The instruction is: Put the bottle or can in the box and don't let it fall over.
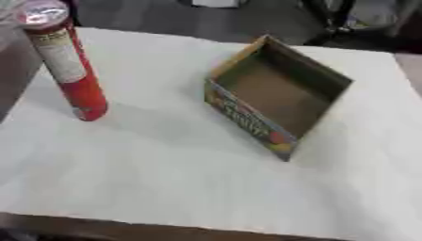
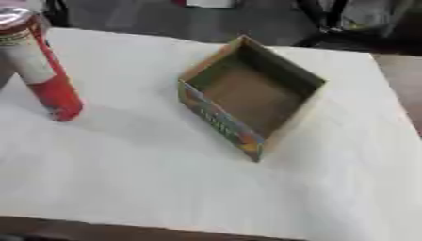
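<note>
Left eye view and right eye view alike show neither hand, so I cannot tell how the fingers stand or whether they hold anything. Taking the box (image 1: pixel 280 96) as the landmark: it is an open cardboard tray with a plain brown inside and a printed, many-coloured outer wall on its near side, sitting turned at an angle on the white bench (image 1: pixel 165 179). Nothing lies inside it. Well to the left of the box stands the can (image 1: pixel 68 63), a tall red tube with a pale label round its upper part and a silvery lid on top. It is upright on the bench, leaning slightly in the picture, and well apart from the box. Beyond the box, past the far edge of the bench, dark blurred shapes show on a grey floor.
</note>
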